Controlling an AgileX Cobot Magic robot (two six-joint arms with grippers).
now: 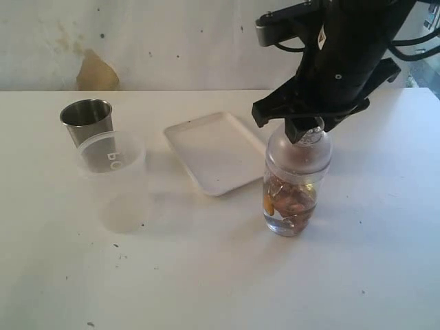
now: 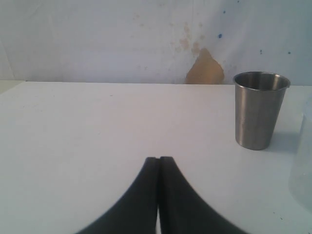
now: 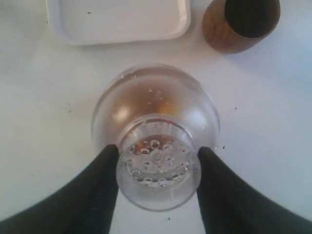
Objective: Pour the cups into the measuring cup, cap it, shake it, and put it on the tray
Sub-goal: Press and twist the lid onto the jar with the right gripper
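Observation:
The measuring cup stands upright on the table just right of the tray, with brown and orange bits and liquid inside. The clear dome cap sits on top of it. My right gripper comes down from above, its fingers pressed against both sides of the cap's knob. The wooden cup shows only in the right wrist view, upright beside the tray. The steel tumbler stands at the far left. My left gripper is shut and empty, high over the table, apart from the tumbler.
A wide translucent tub with lettering stands right in front of the steel tumbler, and its edge shows in the left wrist view. A stained wall runs behind the white table.

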